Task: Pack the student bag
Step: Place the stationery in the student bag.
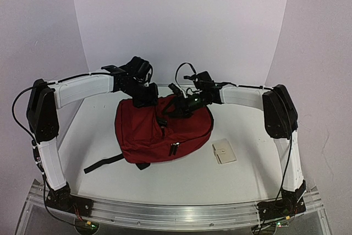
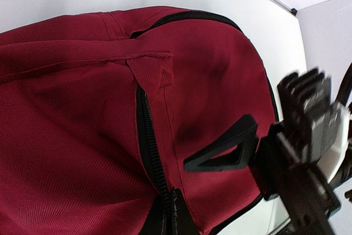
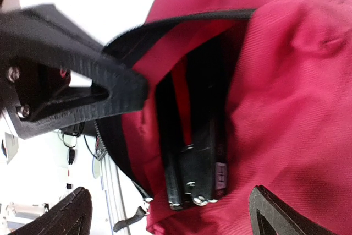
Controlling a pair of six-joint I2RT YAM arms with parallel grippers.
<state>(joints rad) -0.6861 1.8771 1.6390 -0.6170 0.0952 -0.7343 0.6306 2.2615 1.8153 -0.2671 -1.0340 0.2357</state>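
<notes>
The student bag (image 1: 165, 130), dark red with black zippers, lies in the middle of the table with its opening toward the back. My left gripper (image 1: 144, 96) is shut on the bag's zipper edge (image 2: 171, 202) and holds the opening up. In the right wrist view one of its black fingers (image 3: 99, 89) pinches the black rim. My right gripper (image 1: 184, 103) hangs open over the opening, its fingertips wide apart (image 3: 169, 193). Between them, inside the bag, stand black flat items (image 3: 198, 152) with metal clips. The right gripper holds nothing.
A small beige flat object (image 1: 224, 151) lies on the white table to the right of the bag. A black strap (image 1: 102, 164) trails from the bag toward the front left. White walls close in behind and at both sides.
</notes>
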